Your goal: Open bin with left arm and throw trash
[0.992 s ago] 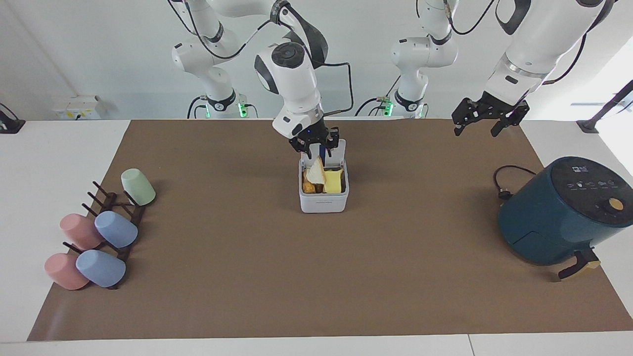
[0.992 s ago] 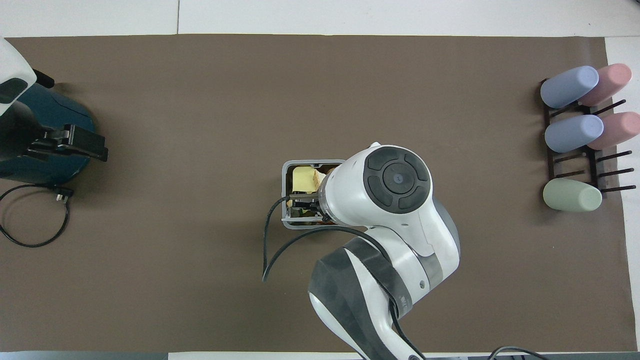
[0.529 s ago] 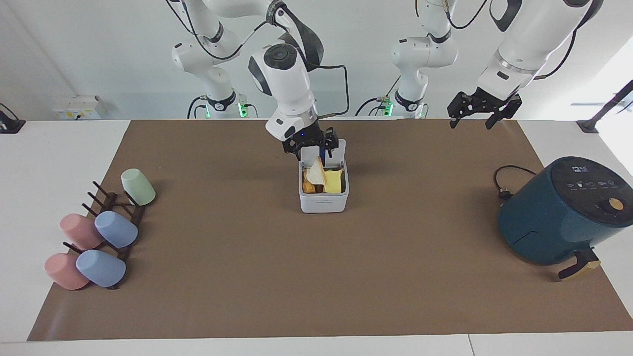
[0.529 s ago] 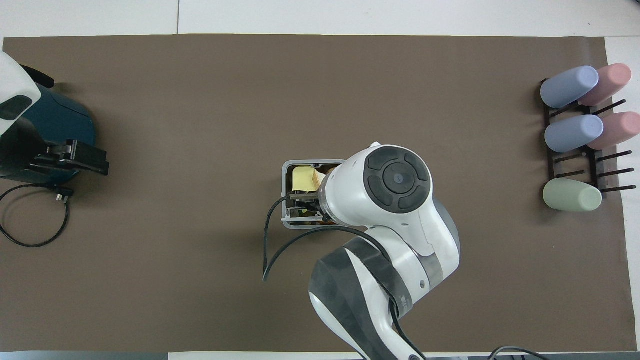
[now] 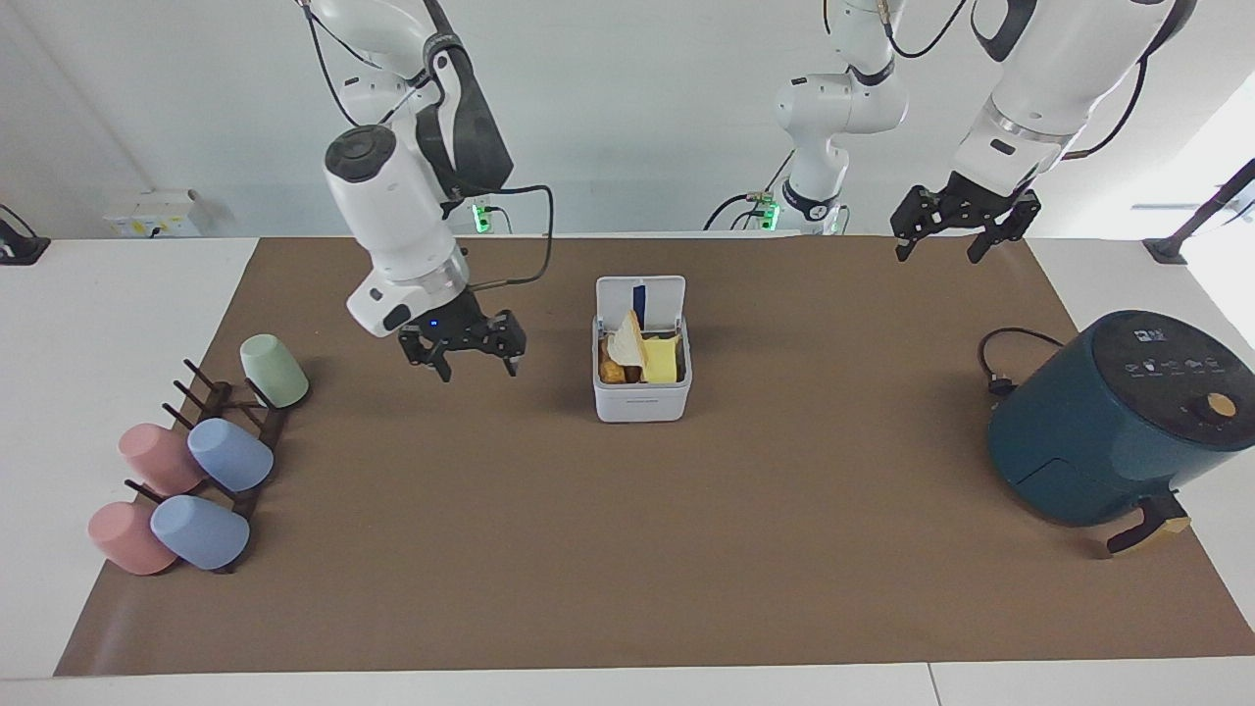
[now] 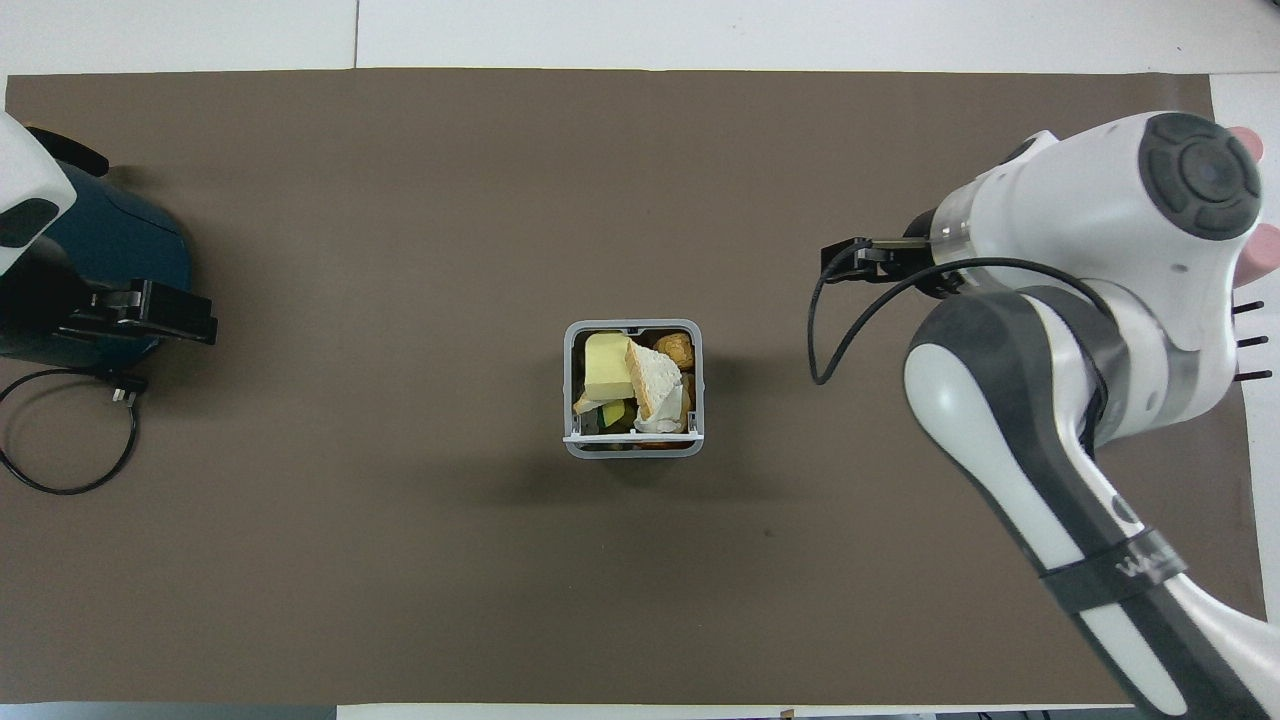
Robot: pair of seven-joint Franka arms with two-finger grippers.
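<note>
- since the earlier frames, right gripper [image 5: 461, 351] has swung away from the bin [image 5: 642, 399] toward the cup rack; it now sits left of centre in the facing view, over bare brown mat [image 5: 627, 549], between the rack and the bin.
- right gripper: fingers spread, nothing between them; small blue light showing on its body.
- left gripper [image 5: 959, 238]: upper right of the facing view, raised over the mat's edge at the robots' side, shifted only slightly; fingers spread, holding nothing. in the overhead view it shows at the left edge, over the air fryer [image 5: 1118, 422].
- bin: centre of both views, on the mat, lid [image 5: 640, 296] standing upright with a blue strip on its inner face.
- trash [image 6: 632, 380]: inside the bin; a yellow block, a pale bread wedge leaning upright and a golden-brown lump are visible, the wedge rising above the rim.
- cup rack [image 5: 230, 431]: lower left of the facing view, carrying a green cup, two blue cups and two pink cups, all lying tilted.
- air fryer: right side of the facing view, its black cord [image 5: 1005, 358] coiled on the mat beside it.
</note>
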